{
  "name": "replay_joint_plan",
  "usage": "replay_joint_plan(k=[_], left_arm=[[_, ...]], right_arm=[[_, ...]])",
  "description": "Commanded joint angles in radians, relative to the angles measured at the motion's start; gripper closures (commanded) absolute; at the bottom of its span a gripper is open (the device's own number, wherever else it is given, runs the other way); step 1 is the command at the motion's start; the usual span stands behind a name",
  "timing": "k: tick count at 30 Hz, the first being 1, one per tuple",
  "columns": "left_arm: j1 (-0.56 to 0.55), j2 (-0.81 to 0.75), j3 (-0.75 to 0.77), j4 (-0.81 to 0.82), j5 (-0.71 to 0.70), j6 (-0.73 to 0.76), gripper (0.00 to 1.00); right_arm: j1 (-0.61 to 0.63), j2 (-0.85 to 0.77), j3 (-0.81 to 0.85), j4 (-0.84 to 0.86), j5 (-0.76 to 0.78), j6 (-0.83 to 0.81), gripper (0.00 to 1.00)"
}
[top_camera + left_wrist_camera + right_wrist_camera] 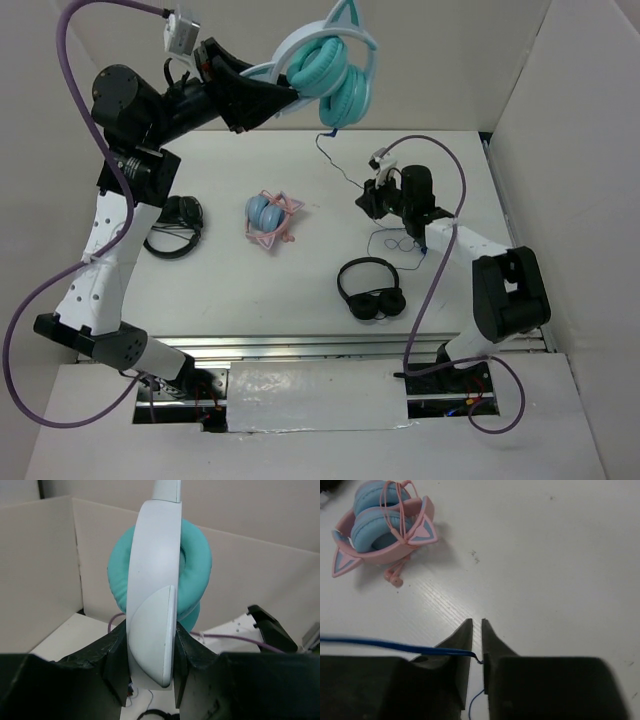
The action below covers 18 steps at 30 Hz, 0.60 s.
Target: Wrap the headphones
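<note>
1. The left tool (262, 100) is raised well above the counter (300, 310). Its two fingers are closed tight on the pale headband of the headphones (335, 75).
2. From the left wrist view, the band stands upright, wedged between the fingers of that tool (150, 650). The headphones (155, 580) rise straight ahead of the tool, with a teal cushion (197, 570) bulging out on either side of the band.
3. From above, the two teal cups hang beyond the left tool's fingertips, pressed together. One cat-ear point sticks up on the far side of the tool.
4. A thin dark cable (335, 160) drops from under the cups and runs down to the right tool (385, 195).
5. The right tool sits lower, some way over the counter. In its wrist view its jaws are almost closed, with only a sliver of gap, and they pinch the cable (380, 643). The cable comes in from the left of the right tool (476, 635), and a short length shows below the pinch.
6. More cable lies in small loops (395, 243) on the counter just beside the right tool.
7. Ahead and to the left of the right tool lies a pink-banded pair (380, 530) with blue cups, resting on the counter (560, 555) well apart from the tool.
8. A black pair (372, 290) lies on the counter near the right arm. A second black pair (175, 228) lies beneath the left arm.
</note>
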<state>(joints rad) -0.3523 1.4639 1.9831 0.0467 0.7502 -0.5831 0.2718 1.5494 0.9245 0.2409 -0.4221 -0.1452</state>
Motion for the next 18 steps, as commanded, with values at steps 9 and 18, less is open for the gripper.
replay_joint_plan(k=[9, 18], left_arm=[[-0.013, -0.132, -0.375, 0.018, 0.333, 0.259, 1.0], [-0.135, -0.102, -0.697, -0.105, 0.237, 0.506, 1.0]], right_arm=[[-0.121, -0.113, 0.083, -0.15, -0.075, 0.045, 1.0], [-0.108, -0.163, 0.397, -0.501, 0.133, 0.071, 1.0]])
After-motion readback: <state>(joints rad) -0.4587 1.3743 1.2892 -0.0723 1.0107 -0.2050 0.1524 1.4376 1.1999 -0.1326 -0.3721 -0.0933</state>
